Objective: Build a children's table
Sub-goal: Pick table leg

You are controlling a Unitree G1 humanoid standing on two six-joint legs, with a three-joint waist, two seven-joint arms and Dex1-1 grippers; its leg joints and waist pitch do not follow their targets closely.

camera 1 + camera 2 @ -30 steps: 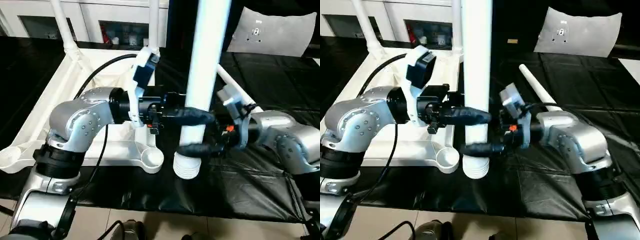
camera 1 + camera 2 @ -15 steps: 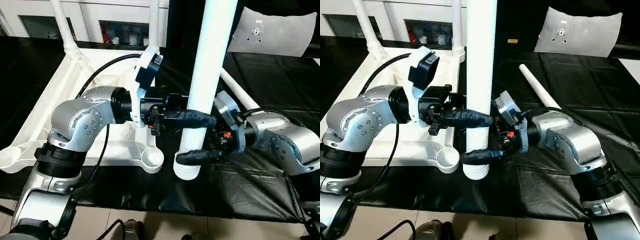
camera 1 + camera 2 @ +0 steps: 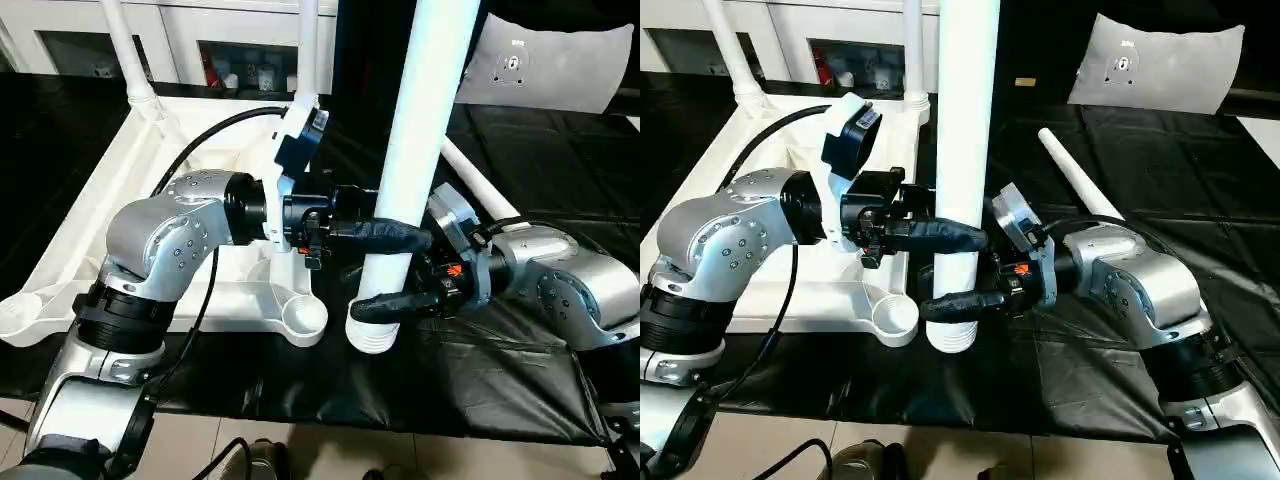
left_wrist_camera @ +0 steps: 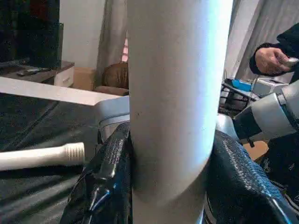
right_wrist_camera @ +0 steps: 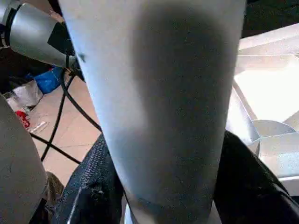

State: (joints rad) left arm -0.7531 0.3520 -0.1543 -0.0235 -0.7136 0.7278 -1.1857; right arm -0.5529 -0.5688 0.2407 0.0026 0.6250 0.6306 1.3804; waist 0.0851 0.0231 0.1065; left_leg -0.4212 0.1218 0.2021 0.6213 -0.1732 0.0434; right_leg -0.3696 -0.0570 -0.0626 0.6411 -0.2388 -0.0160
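Note:
The children's table top (image 3: pixel 120 200) lies upside down on the black worktable, with two legs (image 3: pixel 125 50) standing in its far sockets. I hold a third white leg (image 3: pixel 420 150) nearly upright, its ribbed end just above the cloth beside the near corner socket (image 3: pixel 303 318). My left gripper (image 3: pixel 395 240) is shut on this leg at mid-height; its fingers (image 4: pixel 107 177) press both sides. My right gripper (image 3: pixel 390 305) is shut on the same leg just above the ribbed end, fingers (image 5: pixel 88 196) flanking it. A fourth leg (image 3: pixel 1075 175) lies on the cloth behind my right arm.
A grey pouch (image 3: pixel 555 65) lies at the back right of the worktable. White cabinets stand behind the table. The worktable's front edge runs just below the held leg's end. A person's hand (image 4: pixel 271 58) shows off to the side.
My right gripper has closed from wide open onto the lower end of the leg. The leg has tilted slightly, its top leaning right. The left gripper keeps its hold.

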